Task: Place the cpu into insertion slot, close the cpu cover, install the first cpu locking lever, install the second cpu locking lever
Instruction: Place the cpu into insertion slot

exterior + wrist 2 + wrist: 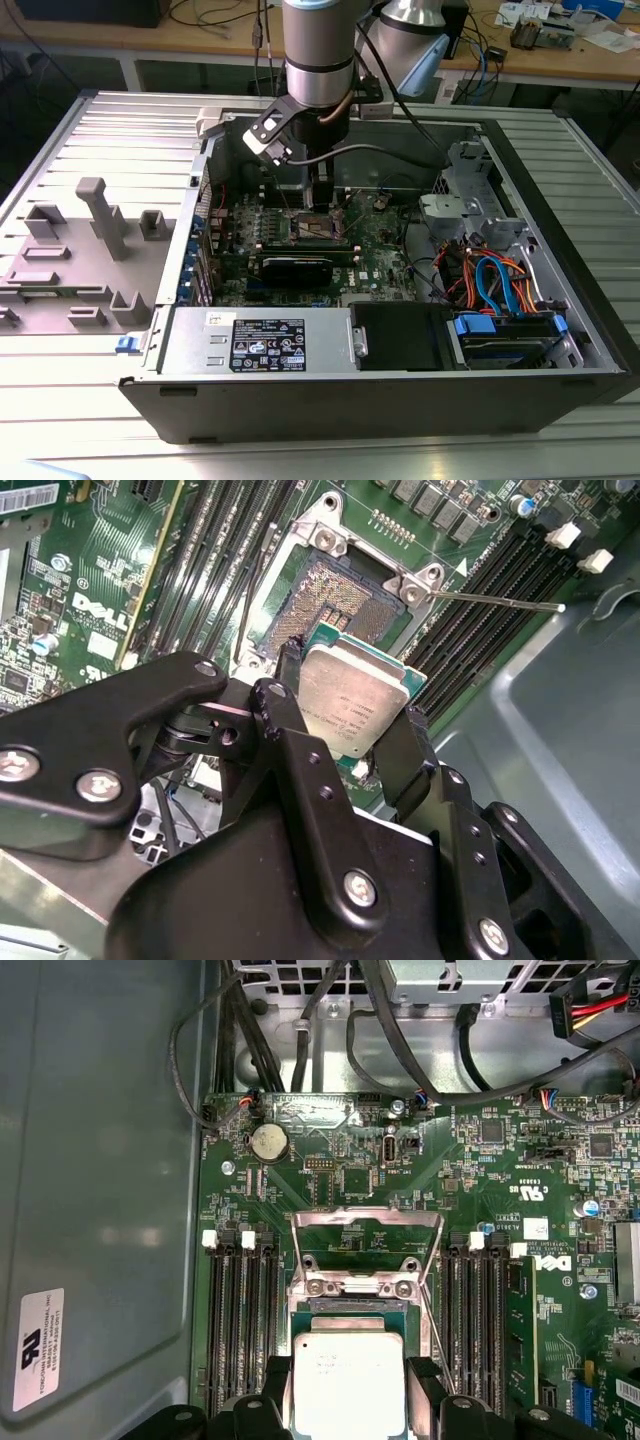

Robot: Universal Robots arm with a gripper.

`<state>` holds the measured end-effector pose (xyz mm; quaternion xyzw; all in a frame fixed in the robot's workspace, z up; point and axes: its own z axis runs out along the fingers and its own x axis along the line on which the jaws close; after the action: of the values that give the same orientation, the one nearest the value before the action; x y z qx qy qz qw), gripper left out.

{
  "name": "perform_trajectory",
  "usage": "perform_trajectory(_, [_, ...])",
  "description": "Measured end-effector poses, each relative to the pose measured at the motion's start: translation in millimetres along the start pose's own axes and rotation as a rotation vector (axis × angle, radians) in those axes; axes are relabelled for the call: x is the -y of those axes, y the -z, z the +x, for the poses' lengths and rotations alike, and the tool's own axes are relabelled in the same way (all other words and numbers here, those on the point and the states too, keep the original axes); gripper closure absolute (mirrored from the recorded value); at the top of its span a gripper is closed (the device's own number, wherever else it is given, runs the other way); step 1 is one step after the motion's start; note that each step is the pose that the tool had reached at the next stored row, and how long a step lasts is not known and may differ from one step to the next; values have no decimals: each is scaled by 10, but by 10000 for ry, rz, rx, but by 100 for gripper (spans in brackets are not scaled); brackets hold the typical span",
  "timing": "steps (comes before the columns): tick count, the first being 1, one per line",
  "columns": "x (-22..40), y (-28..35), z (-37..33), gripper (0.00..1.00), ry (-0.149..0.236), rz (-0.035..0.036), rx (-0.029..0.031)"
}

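Gripper [350,695] clamped on cpu [348,1385], chip held just above insertion slot [335,600]. In exterior view, slot sits at 12 o'clock of black card [300,266]. cpu cover [366,1217] raised. Risk: tilted or offset seating likely bends contacts.

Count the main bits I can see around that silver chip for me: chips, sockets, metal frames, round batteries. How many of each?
1 chip, held in the gripper
1 socket
1 metal frame
1 round battery
Total: 4
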<state>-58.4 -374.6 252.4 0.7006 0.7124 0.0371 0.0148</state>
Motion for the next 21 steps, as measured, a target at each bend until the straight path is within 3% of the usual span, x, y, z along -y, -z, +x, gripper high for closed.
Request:
perform_trajectory(13, [1,-10,0,46,0,1,0])
perform_trajectory(21, [10,-131,-4,46,-1,5,-1])
